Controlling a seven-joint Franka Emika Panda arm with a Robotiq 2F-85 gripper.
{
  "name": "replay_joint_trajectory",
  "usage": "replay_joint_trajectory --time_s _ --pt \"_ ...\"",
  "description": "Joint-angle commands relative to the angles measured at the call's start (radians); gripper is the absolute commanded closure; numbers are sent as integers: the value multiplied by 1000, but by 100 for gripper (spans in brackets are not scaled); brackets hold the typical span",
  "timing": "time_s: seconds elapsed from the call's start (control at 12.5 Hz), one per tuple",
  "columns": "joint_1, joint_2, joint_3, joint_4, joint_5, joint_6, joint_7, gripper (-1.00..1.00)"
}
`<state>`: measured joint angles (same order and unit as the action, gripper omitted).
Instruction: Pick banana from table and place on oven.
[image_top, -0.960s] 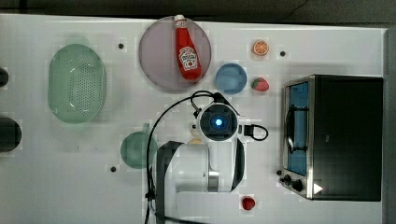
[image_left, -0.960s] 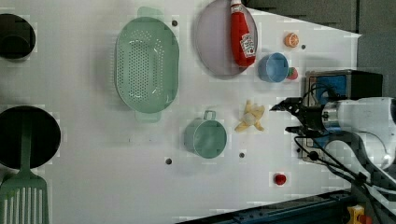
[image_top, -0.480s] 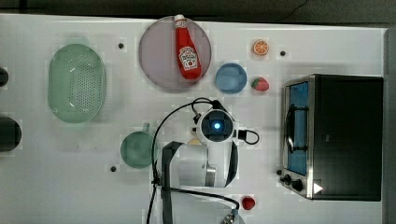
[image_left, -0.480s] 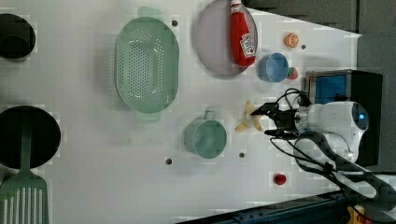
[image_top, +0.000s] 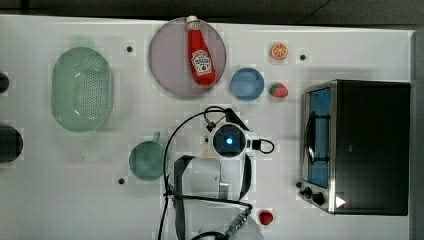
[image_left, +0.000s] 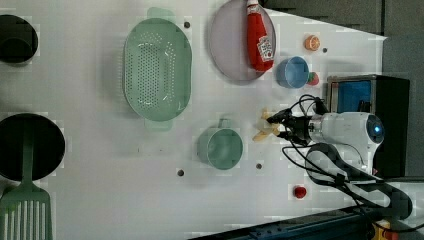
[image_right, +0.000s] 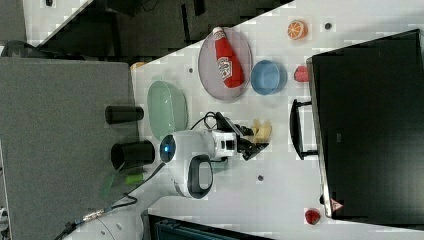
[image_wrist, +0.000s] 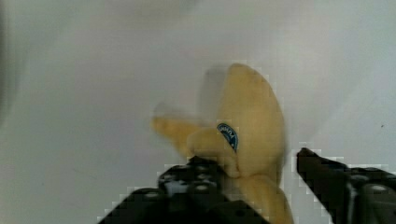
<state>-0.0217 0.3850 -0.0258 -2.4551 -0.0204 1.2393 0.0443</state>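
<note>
- As I look through the wrist view, the banana (image_wrist: 252, 116) lies on the white table (image_wrist: 70, 93) between the two black fingers of the gripper (image_wrist: 252, 168).
- One finger (image_wrist: 196, 175) touches the fruit's side; the other stands a little apart from it, with bare table showing in the gap. So I read the hand as unclenched, straddling the banana and not clamped on it.
- From the left view, I see the gripper (image_left: 276, 125) pointing straight down at the tabletop, its tips at the banana (image_left: 264, 131), which sits just beside the green cup (image_left: 221, 148) on the left view's right.
- From the right view, the banana (image_right: 263, 129) rests on the table between the arm's hand and the oven's handle bar, near the handle but not touching it.
- On the top view, the oven (image_top: 375, 145) stands at the top view's right edge of the table (image_top: 350, 45), well apart from the arm's wrist.
- Also on the table: a ketchup bottle (image_top: 201, 52) lying on a grey plate (image_top: 167, 65), a blue dish (image_top: 247, 83), a strawberry (image_top: 278, 90), an orange slice (image_top: 279, 50) and a green colander (image_top: 82, 89).
</note>
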Motion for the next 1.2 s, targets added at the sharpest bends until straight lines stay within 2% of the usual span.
replay_joint_trajectory --time_s 0.08,0.32,0.56,0.96,1.2 --pt "8 -21 -7 3 -5 5 29 48" --pt "10 -65 -6 19 -5 4 33 48" --pt "11 -231 -5 52 -5 -91 34 48" --pt "4 -571 -19 142 -5 -558 34 48" --pt "-11 -673 -57 210 -7 -779 33 48"
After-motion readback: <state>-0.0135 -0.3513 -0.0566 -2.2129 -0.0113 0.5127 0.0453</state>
